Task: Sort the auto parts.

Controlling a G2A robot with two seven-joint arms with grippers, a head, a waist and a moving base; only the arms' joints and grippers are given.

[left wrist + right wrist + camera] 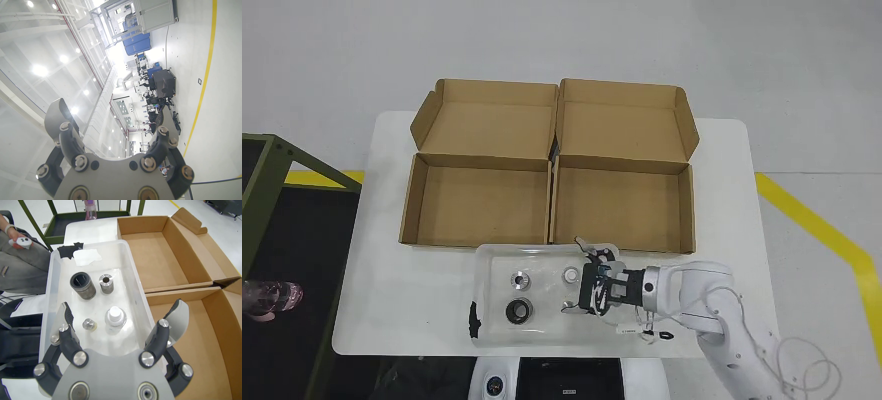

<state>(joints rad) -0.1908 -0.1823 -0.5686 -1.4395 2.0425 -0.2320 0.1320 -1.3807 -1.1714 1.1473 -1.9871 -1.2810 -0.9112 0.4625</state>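
Now your right gripper (pixel 122 305) hangs wide open, empty, over the clear bin (pixel 132 262), whose near end it hides; your left gripper (pixel 111 106) gapes empty too.

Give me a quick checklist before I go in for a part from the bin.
1. Right gripper open: ok, jaws wide apart above the bin.
2. Parts separated for a clean grasp: ok; bearing, bushing, white cap and knob stand apart, none touching.
3. Boxes ready: ok, both open with nothing inside.
4. Left gripper out of the way: ok, open and pointing up into the room.
5. Height of the right gripper above the parts: cannot tell.
6. Which box takes which part: cannot tell, no marking visible.
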